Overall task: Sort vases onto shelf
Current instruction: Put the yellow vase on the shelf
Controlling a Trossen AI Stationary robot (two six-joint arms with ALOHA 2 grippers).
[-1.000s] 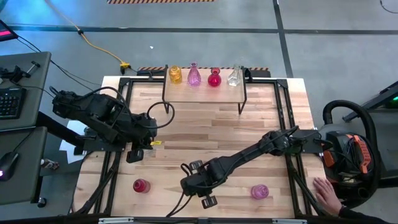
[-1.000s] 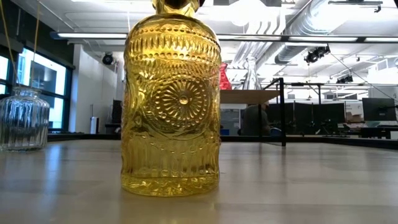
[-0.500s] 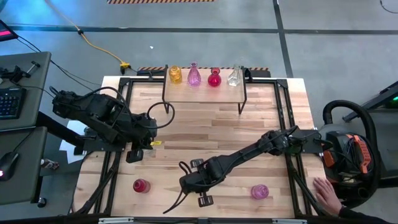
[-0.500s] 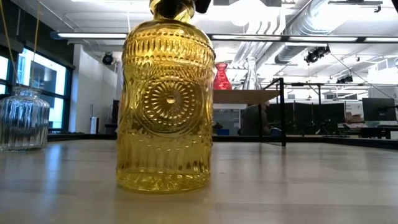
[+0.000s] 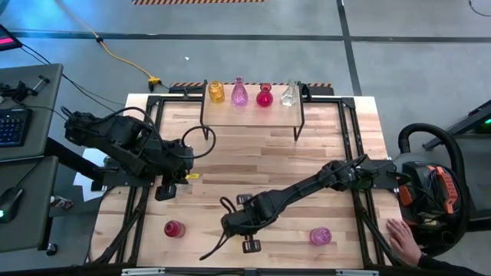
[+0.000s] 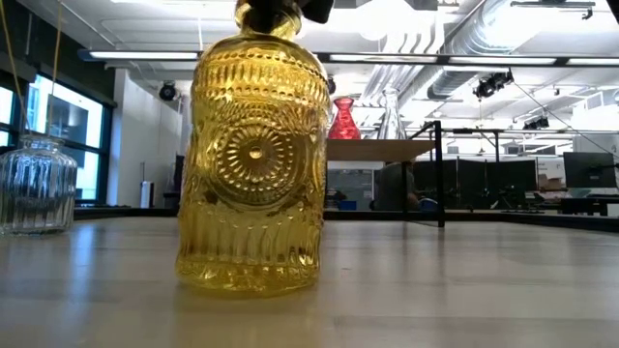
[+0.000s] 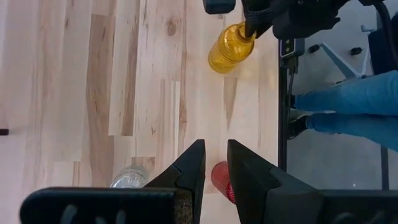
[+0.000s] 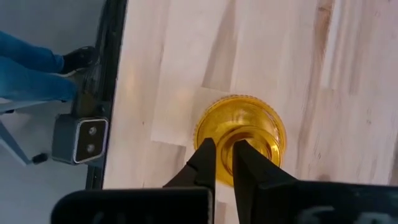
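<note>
Four vases, yellow (image 5: 216, 92), pink (image 5: 239, 93), red (image 5: 265, 96) and clear (image 5: 289, 94), stand in a row on the shelf (image 5: 253, 115) at the table's far side. Near the front edge, my right gripper (image 8: 224, 152) is shut on a second yellow vase (image 6: 253, 164), which the arm hides in the high view. A red vase (image 5: 174, 228), a pink vase (image 5: 320, 236) and a clear vase (image 6: 34, 184) stand on the table. My left gripper (image 7: 216, 152) hangs over the table's left part, slightly open with nothing between its fingers. My right gripper has the yellow vase by the top of its neck (image 7: 247, 32), coming from above with the fingers (image 8: 208, 155) pointing steeply down. The fingers hide whether one of them is inside the mouth. The vase's base (image 6: 247, 280) rests on the table and the body leans slightly.
Black frame rails (image 5: 357, 153) run along the table's left and right sides. A person's hand (image 5: 403, 238) rests beyond the near right corner, and legs in jeans (image 7: 348, 99) stand past the front edge. Bare wood lies between the shelf and the arms.
My right gripper has rolled a little at the wrist. The yellow vase under it has turned about its upright axis, shifted slightly toward the table's left and tipped a little, base still on the table.
</note>
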